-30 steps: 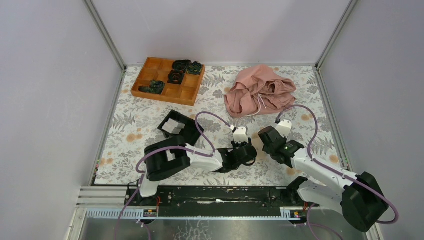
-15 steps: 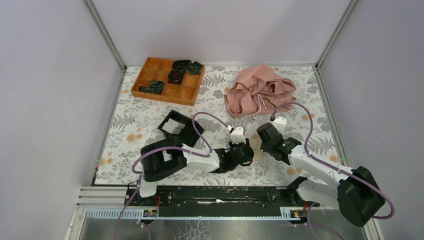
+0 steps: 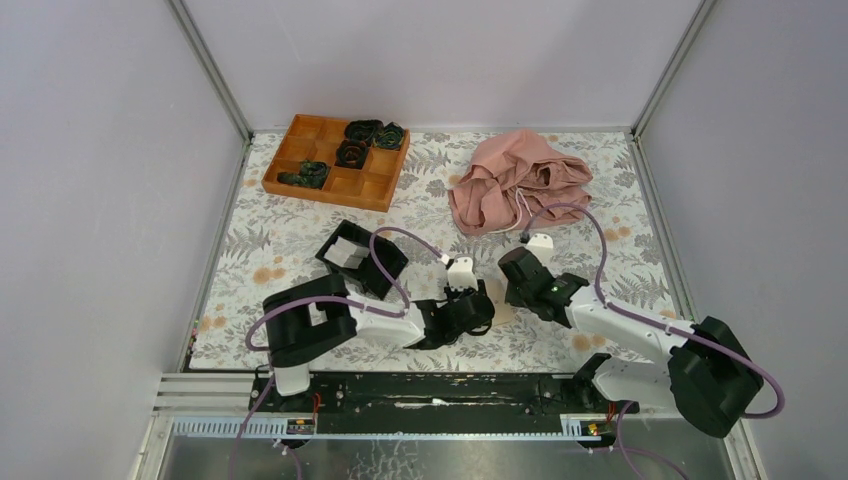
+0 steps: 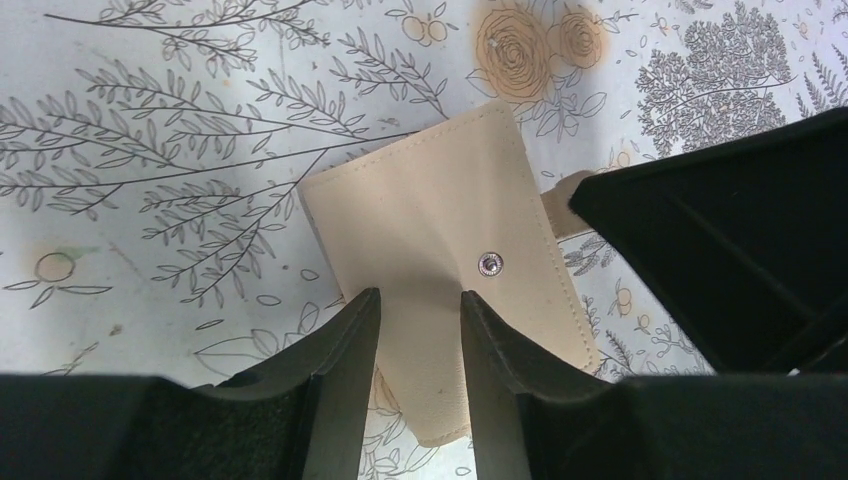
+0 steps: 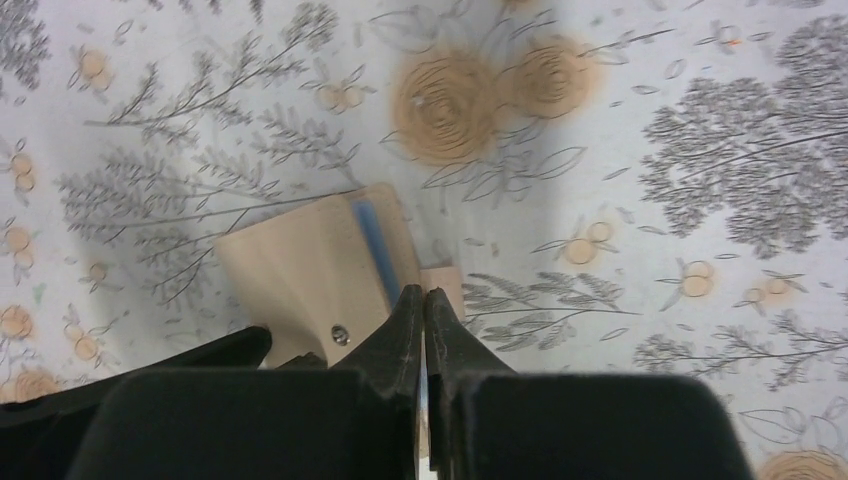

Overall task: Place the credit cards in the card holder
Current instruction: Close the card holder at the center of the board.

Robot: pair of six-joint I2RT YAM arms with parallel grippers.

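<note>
The tan card holder lies on the floral mat, with a metal snap on its flap. My left gripper is part open around its near flap, one finger on each side. In the right wrist view the holder shows a blue stripe at its slot edge. My right gripper is shut, with its tips at the holder's slot edge. In the top view both grippers meet over the holder.
A black open box with a pale flat thing inside stands behind the left arm. An orange-brown compartment tray with dark items is at the back left. A pink cloth lies at the back right.
My right gripper has moved left. My left gripper has shifted a little to the left with the holder.
</note>
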